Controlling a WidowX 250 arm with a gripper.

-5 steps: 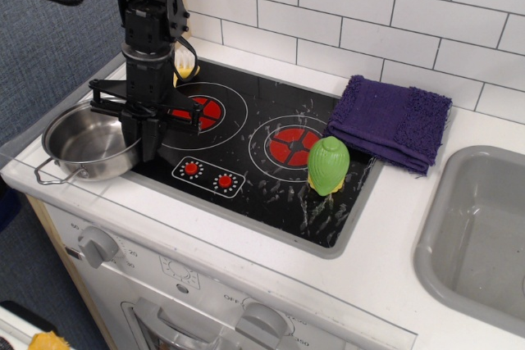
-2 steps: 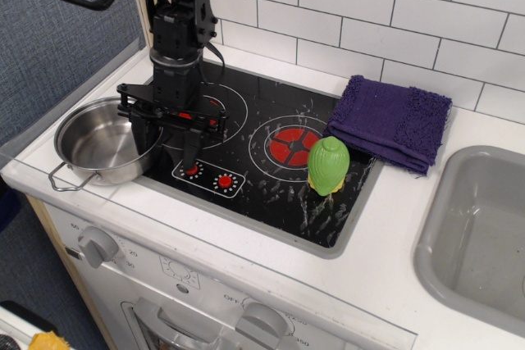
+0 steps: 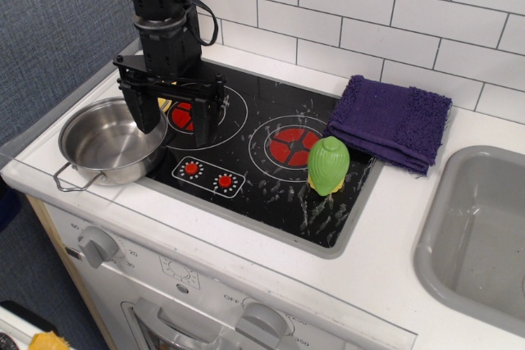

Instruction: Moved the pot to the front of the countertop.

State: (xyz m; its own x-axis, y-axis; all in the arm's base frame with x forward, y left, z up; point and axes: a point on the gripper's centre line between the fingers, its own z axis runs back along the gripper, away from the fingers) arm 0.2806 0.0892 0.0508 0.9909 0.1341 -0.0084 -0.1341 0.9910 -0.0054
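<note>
The shiny steel pot (image 3: 105, 143) sits at the front left of the white countertop (image 3: 246, 239), its right rim over the left edge of the black hob (image 3: 262, 165). One wire loop handle (image 3: 70, 179) points to the front left. My gripper (image 3: 178, 119) hangs open and empty just right of the pot, above the left red ring. Its left finger (image 3: 150, 112) stands in front of the pot's right rim, apart from it as far as I can tell. The right finger (image 3: 206, 120) is over the hob.
A green lemon-shaped object (image 3: 328, 165) stands on the hob beside the right ring. A folded purple towel (image 3: 392, 122) lies at the back right. The grey sink (image 3: 480, 231) is at the far right. Two red knobs (image 3: 207, 174) sit at the hob's front. A tiled wall stands behind.
The gripper has let go of the pot's rim, opened wide, then risen and moved right and back. The pot has ended up slightly further right than one second ago.
</note>
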